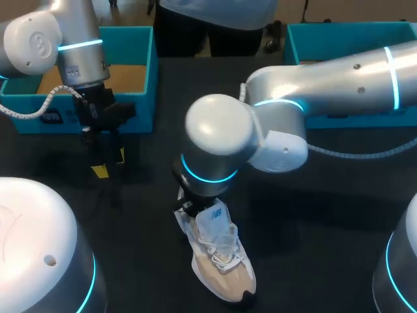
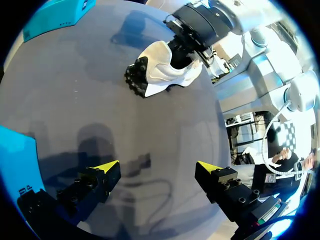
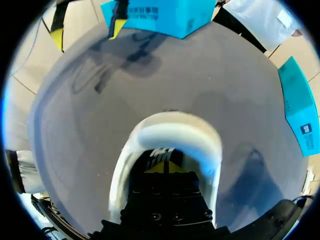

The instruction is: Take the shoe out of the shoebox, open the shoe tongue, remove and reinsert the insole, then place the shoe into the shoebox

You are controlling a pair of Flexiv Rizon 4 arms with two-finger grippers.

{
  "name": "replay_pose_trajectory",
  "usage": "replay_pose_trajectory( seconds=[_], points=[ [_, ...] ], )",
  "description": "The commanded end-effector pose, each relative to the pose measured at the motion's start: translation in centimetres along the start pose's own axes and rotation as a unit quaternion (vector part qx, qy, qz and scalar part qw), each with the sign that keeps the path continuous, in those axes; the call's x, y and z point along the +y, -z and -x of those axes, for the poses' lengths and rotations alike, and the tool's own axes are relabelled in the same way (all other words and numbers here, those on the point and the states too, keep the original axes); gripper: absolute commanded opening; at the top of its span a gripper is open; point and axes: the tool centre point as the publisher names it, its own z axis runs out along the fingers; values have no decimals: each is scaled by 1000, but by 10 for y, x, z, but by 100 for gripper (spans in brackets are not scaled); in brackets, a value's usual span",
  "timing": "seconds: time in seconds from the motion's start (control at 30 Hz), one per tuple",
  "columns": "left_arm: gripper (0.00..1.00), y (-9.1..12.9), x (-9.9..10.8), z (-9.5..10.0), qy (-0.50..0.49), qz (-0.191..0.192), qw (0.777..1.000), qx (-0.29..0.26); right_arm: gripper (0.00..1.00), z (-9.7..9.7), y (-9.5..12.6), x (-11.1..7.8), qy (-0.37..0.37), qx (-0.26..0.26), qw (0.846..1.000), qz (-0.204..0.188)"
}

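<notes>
Dark table [image 1: 313, 215], white shoe [image 1: 221, 261] on it, outside the blue shoebox [image 1: 124, 32], right gripper [image 3: 165, 167] poked inside the shoe, tips squeezed together, left gripper [image 2: 157, 166] spread wide, holding nothing, near the shoebox.

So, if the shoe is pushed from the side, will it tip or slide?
Probably slide: the shoe rests on its wide sole on the table. It looks light for its size, a soft laced trainer. Its collar would likely bend where the right hand, inside the opening, presses it.
</notes>
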Motion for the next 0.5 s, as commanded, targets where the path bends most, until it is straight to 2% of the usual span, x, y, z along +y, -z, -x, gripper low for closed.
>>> replay_pose_trajectory(
  seconds=[0.03,0.3,0.5],
  points=[
    [100,1,3,-2,1,1,1000,-3,0,8,-17,1,1,31,999,13],
    [100,1,0,3,-7,6,1000,2,0,-9,-41,-8,-1,34,999,-35],
    [100,2,-5,7,-14,9,1000,4,0,-26,-57,-31,-17,32,995,-97]
  ],
)
